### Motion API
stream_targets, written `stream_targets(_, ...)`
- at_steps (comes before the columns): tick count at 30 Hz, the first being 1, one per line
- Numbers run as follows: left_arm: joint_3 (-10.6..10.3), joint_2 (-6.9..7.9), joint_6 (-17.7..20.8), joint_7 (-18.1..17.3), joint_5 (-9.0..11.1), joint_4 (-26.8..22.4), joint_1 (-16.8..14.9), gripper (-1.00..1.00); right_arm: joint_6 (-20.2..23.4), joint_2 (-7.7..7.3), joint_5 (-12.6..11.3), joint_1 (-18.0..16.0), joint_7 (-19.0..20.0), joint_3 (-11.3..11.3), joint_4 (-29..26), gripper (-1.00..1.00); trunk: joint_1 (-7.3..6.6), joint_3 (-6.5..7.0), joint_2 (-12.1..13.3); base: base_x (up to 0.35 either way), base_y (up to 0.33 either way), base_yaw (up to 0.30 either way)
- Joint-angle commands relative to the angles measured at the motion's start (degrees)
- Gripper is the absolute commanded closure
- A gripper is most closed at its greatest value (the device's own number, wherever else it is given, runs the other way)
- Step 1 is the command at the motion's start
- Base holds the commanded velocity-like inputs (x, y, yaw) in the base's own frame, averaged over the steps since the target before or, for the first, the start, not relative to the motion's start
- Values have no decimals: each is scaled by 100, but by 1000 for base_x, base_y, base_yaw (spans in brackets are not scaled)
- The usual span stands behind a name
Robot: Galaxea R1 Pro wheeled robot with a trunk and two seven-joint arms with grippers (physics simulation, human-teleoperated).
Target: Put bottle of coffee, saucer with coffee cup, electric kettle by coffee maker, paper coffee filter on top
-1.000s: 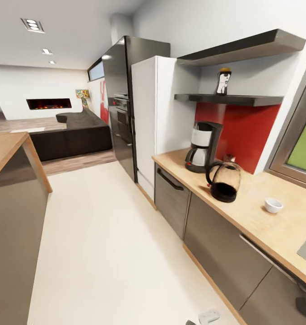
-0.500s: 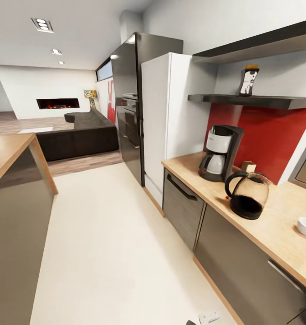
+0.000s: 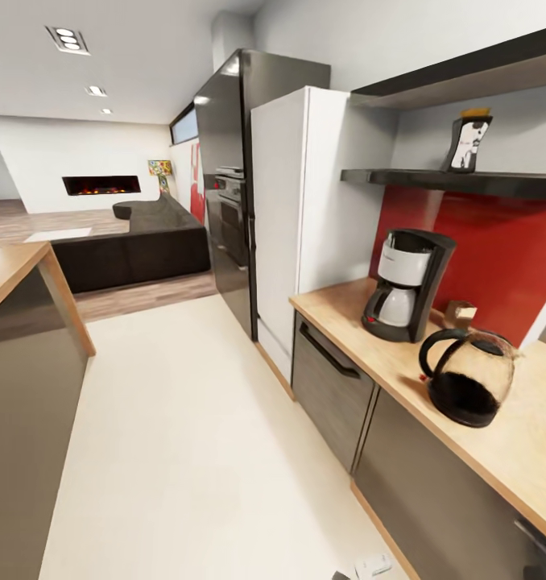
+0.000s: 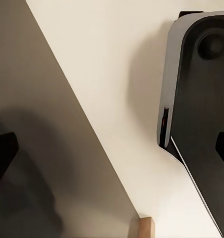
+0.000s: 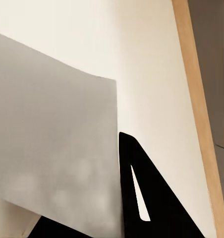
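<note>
The black coffee maker point(image 3: 406, 286) with its silver-white front stands on the beige countertop point(image 3: 341, 310), close to its end by the fridge. To its right sits the rounded dark glass electric kettle point(image 3: 469, 379). Above them, the bottle of coffee point(image 3: 469, 141) with its amber lid stands on the thin black kitchen shelf point(image 3: 434, 179). A small brown object point(image 3: 460, 312) lies behind the kettle. In the left wrist view my left gripper point(image 4: 112, 148) hangs over the floor, its dark fingertips point(image 4: 2, 153) wide apart with nothing between them. The coffee cup and saucer are out of view.
A white fridge point(image 3: 305, 209) and a tall black oven unit point(image 3: 229, 185) line the wall beyond the counter. A wood-topped island point(image 3: 15, 274) stands at the left. A wide strip of cream floor point(image 3: 192, 419) runs between them. A dark sofa point(image 3: 136, 242) is further off.
The whole view has shifted: the camera moved along the counter, so the coffee maker and kettle sit further right and look larger. The coffee cup has slid out of the picture.
</note>
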Motion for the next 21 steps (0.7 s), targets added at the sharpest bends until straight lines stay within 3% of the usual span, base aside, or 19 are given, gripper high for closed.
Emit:
stream_targets(1,38,-1,-15,5,-24,-1,-2,-100,30,1,-72,-2,-19,51,-9,100,6,-11,-11,335,0,0)
stream_targets(21,38,-1,-11,5,-21,-1,-2,-100,30,1,-72,-2,-19,51,-13,100,6,-11,-11,335,0,0)
